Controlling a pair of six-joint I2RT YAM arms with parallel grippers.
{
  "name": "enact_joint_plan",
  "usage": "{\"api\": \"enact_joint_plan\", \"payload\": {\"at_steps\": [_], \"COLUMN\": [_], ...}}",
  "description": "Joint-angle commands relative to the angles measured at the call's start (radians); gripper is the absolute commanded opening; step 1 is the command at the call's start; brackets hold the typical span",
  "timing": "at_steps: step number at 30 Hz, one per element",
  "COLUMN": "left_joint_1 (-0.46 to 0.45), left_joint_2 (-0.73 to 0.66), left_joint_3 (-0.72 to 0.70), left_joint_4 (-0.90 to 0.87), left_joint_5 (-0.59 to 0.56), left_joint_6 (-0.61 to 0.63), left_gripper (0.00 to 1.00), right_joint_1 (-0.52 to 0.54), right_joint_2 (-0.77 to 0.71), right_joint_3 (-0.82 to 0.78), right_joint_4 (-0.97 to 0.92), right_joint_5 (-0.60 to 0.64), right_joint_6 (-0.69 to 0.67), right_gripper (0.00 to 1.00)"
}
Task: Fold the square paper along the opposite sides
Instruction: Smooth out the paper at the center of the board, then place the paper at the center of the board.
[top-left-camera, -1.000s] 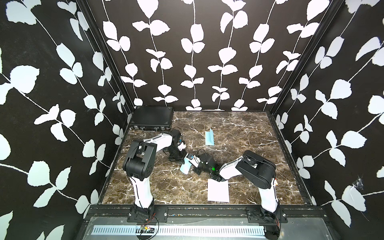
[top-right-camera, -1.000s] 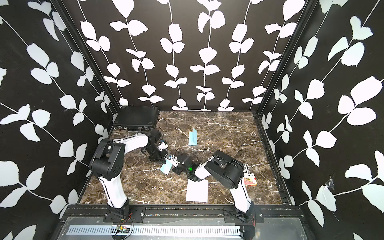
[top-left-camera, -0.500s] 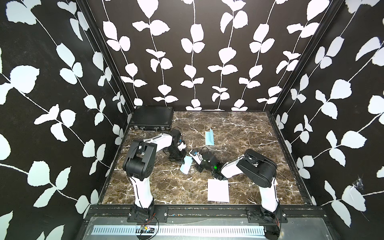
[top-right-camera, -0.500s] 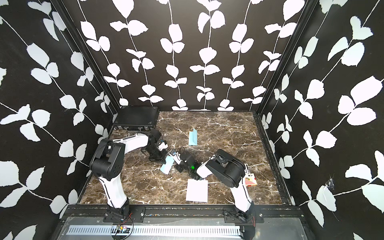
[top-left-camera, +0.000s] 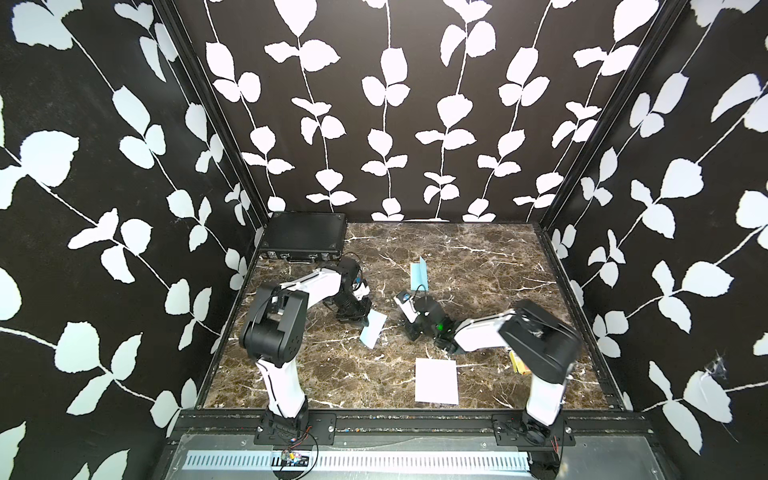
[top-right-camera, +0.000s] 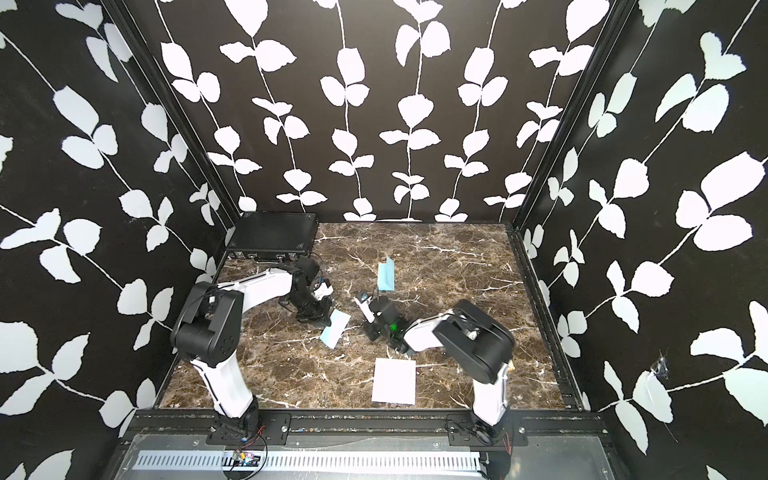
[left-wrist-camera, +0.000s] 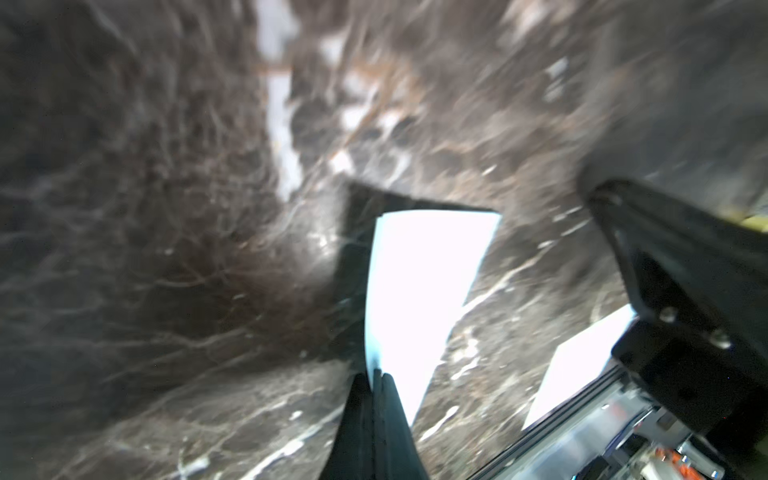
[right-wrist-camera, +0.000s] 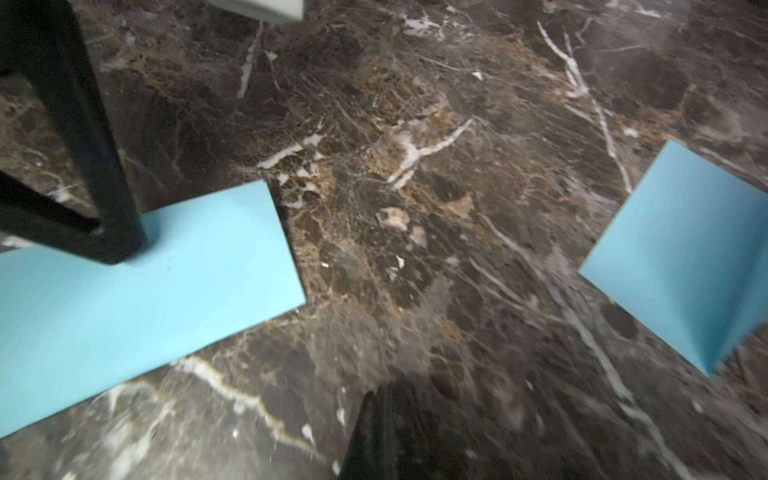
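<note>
My left gripper (top-left-camera: 365, 320) (top-right-camera: 328, 320) is shut on one edge of a folded light blue paper (top-left-camera: 372, 331) (top-right-camera: 335, 329) left of the table's middle. In the left wrist view the jaws (left-wrist-camera: 376, 376) pinch that paper (left-wrist-camera: 424, 282), which glares white. My right gripper (top-left-camera: 410, 331) (top-right-camera: 368, 332) hovers just right of it, shut and empty, above bare marble in its wrist view (right-wrist-camera: 384, 395), where the paper (right-wrist-camera: 145, 291) lies under a left finger (right-wrist-camera: 104, 208). A white square paper (top-left-camera: 436, 380) (top-right-camera: 394, 381) lies flat near the front edge.
Another folded blue paper (top-left-camera: 417, 274) (right-wrist-camera: 685, 249) stands half open behind the grippers. A black case (top-left-camera: 305, 237) fills the back left corner. A small yellow thing (top-left-camera: 519, 365) lies beside the right arm. Patterned walls close in three sides of the marble table (top-left-camera: 478, 266).
My right gripper has drawn away from the blue paper, to the right and a little back. The left gripper still holds the paper in about the same place.
</note>
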Motion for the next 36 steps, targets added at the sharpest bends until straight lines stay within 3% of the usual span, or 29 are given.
{"api": "enact_joint_plan", "payload": {"at_steps": [1,5,16,22,34,36], "left_joint_1": [0.001,0.004,0.005,0.006,0.007,0.006], "left_joint_2": [-0.103,-0.090,0.285,0.392,0.466,0.468], "left_joint_3": [-0.005,0.081,0.521,0.617,0.632,0.629], "left_joint_4": [0.181,0.284,0.242,0.214,0.208,0.209], "left_joint_5": [0.091,0.078,0.097,0.078,0.036,0.026], "left_joint_6": [-0.134,-0.200,-0.218,-0.200,-0.180,-0.179], "left_gripper": [0.00,0.00,0.00,0.00,0.00,0.05], "right_joint_1": [-0.063,-0.148,-0.273,-0.299,-0.319,-0.318], "right_joint_2": [-0.156,-0.276,-0.315,-0.299,-0.287,-0.285], "right_joint_3": [-0.012,-0.034,-0.053,-0.041,-0.029,-0.028], "right_joint_4": [-0.123,-0.154,-0.152,-0.161,-0.197,-0.202], "right_joint_5": [-0.086,-0.186,-0.297,-0.339,-0.385,-0.392], "right_joint_6": [0.150,0.232,0.260,0.255,0.252,0.254], "right_gripper": [0.10,0.14,0.18,0.20,0.23,0.23]}}
